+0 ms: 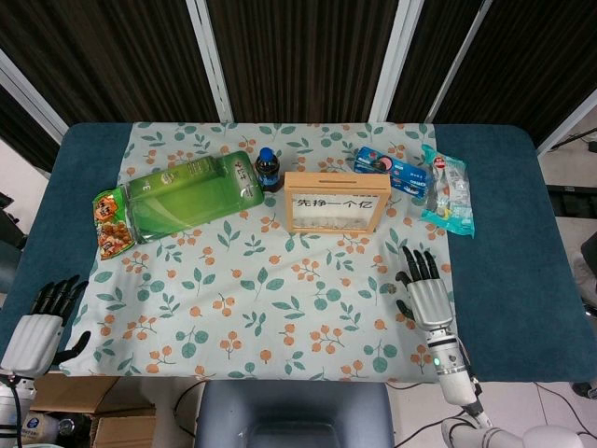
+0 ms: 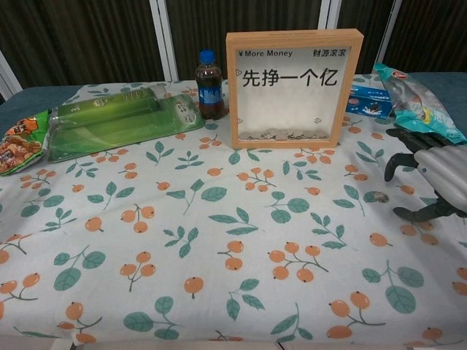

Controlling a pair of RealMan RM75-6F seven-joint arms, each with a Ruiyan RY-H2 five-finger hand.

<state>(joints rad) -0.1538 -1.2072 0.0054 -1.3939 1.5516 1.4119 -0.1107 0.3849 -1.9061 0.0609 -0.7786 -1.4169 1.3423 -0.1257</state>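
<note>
My right hand [image 1: 424,291] hovers over the right edge of the floral cloth [image 1: 280,299], fingers spread and pointing away from me, holding nothing. In the chest view the right hand [image 2: 432,175] is at the far right, with a small coin-like disc [image 2: 376,196] on the cloth just left of it. The wooden framed money box [image 1: 337,202] stands upright beyond it, several coins lying in its bottom [image 2: 284,134]. My left hand [image 1: 39,327] stays low off the table's near-left corner, fingers apart and empty; the chest view does not show it.
At the back stand a small cola bottle [image 1: 269,170], a long green package [image 1: 191,196] and an orange snack bag [image 1: 110,224]. A blue biscuit box [image 1: 390,170] and a teal bag [image 1: 448,191] lie at the back right. Blue table [image 1: 504,280] borders the cloth.
</note>
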